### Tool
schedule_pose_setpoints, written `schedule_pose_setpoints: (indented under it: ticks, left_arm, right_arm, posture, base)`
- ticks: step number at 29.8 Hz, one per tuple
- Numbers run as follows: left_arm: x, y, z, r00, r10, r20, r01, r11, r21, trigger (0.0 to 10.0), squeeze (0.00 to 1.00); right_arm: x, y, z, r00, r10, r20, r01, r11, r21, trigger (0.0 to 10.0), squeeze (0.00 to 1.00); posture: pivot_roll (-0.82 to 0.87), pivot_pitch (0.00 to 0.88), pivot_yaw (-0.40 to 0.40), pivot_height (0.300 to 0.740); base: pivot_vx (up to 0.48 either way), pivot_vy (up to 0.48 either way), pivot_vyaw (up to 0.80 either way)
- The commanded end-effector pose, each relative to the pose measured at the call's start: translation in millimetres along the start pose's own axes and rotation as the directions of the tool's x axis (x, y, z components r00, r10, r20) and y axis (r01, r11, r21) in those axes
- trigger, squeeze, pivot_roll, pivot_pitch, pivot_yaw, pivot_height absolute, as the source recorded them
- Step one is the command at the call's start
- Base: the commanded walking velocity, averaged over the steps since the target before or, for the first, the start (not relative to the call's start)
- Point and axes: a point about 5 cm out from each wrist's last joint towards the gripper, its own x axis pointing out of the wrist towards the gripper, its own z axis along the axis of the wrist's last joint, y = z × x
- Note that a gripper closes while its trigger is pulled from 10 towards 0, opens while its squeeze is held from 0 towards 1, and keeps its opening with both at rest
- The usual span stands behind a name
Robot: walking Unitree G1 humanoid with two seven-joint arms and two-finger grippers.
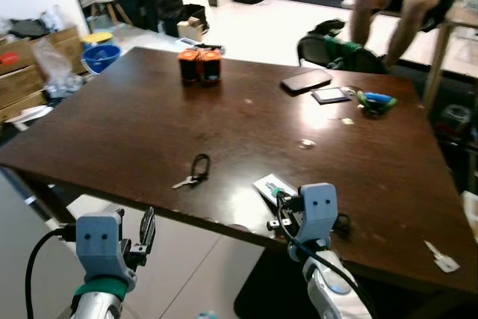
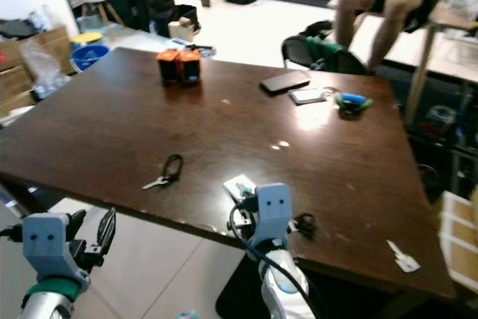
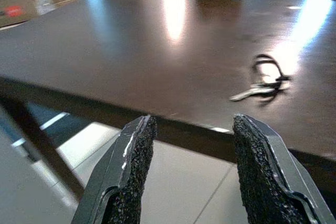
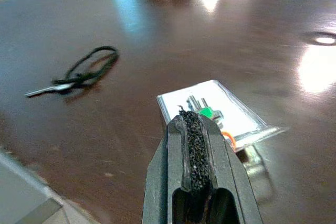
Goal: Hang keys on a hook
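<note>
My left gripper [image 3: 191,177] hangs below the table [image 1: 134,117] edge, fingers spread and empty. My right gripper [image 4: 193,145] sits pressed closed over a small clear packet [image 4: 231,111]. The keys [image 1: 194,172], on a black loop, lie near the table's front edge.

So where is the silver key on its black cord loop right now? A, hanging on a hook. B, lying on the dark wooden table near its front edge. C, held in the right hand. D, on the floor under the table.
B: the silver key on its black cord loop lies flat on the dark wooden table near the front edge, apart from the shut right hand and the open left hand.
</note>
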Motion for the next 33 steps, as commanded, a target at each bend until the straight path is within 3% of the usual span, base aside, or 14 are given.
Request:
schedule_pose_setpoints:
  ticks: [1,33]
  left_arm:
    - [-2.6,3.3,-4.3,1.000,0.006,-0.014,-0.006,1.000,0.009,10.0,0.00]
    - [-3.1,3.1,-4.7,1.000,0.003,-0.018,-0.003,1.000,-0.001,10.0,0.00]
  right_arm:
    - [-1.2,1.1,-3.3,1.000,0.006,-0.009,-0.006,1.000,0.010,10.0,0.00]
    - [-1.4,1.5,-4.0,1.000,0.009,-0.012,-0.009,1.000,0.016,10.0,0.00]
  posture:
    - [-0.15,0.112,0.097,0.740]
    - [-0.15,0.109,0.099,0.740]
  base:
    - [0.000,0.000,0.80]
    - [0.000,0.000,0.80]
